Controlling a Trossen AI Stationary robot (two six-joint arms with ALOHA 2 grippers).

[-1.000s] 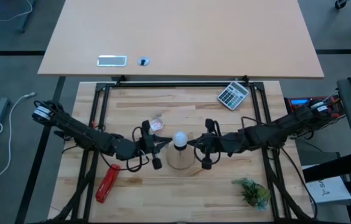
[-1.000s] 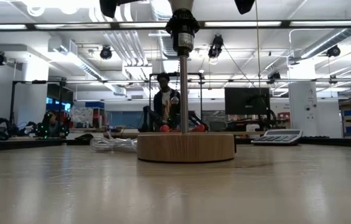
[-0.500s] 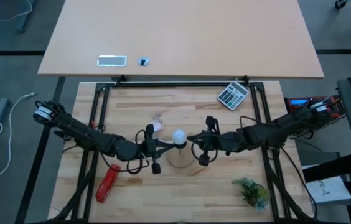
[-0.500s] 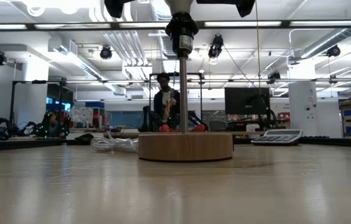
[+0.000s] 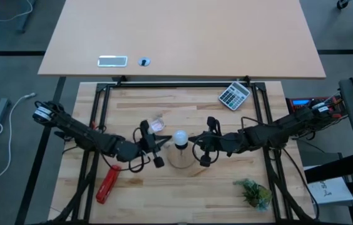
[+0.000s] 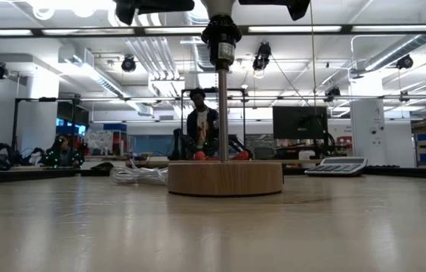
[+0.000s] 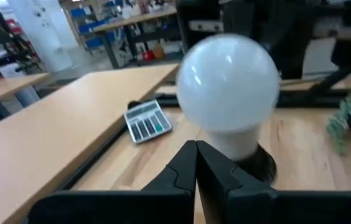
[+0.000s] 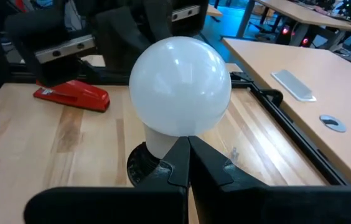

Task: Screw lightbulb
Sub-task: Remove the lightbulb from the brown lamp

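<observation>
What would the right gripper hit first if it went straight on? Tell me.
Most likely the lightbulb: it stands directly ahead of the shut right gripper, seated in its black socket.

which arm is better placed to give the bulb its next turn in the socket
Hard to call. The left gripper and right gripper flank the lightbulb about equally, both shut, neither gripping it. Slight lean: the right.

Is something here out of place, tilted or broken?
Nothing stands out. The lightbulb sits upright in the black socket on the wooden disc and looks whole. The left gripper and right gripper flank it, fingers shut. The calculator lies flat on the table.
</observation>
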